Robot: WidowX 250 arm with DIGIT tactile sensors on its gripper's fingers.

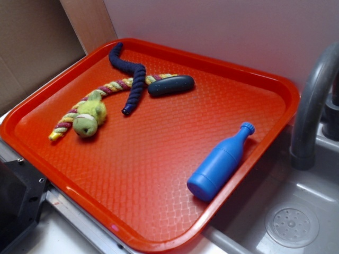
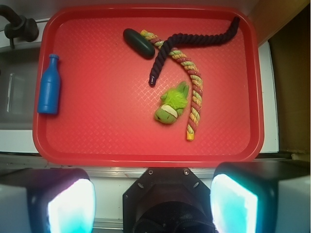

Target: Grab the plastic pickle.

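Tray (image 1: 159, 233), red textured plastic, rectangular with rounded corners, set beside a grey sink (image 1: 296, 222).

Pickle (image 1: 170, 85) (image 2: 138, 43), dark blue-green plastic, smooth oblong: lying flat near the far edge of the tray, touching the end of the multicoloured braided rope (image 1: 114, 89) (image 2: 194, 92).

Rope (image 1: 133, 78) (image 2: 194, 41), navy, twisted: crossing over the braided one, just beside the pickle.

Toy (image 1: 88, 117) (image 2: 171, 105), green fuzzy plush: beside the braided rope.

Bottle (image 1: 218, 165) (image 2: 49, 90), bright blue plastic: lying along the sink-side edge, well apart from the pickle.

Gripper (image 2: 153, 204): above the near edge, fingers (image 2: 68, 206) spread wide, grasping nothing.
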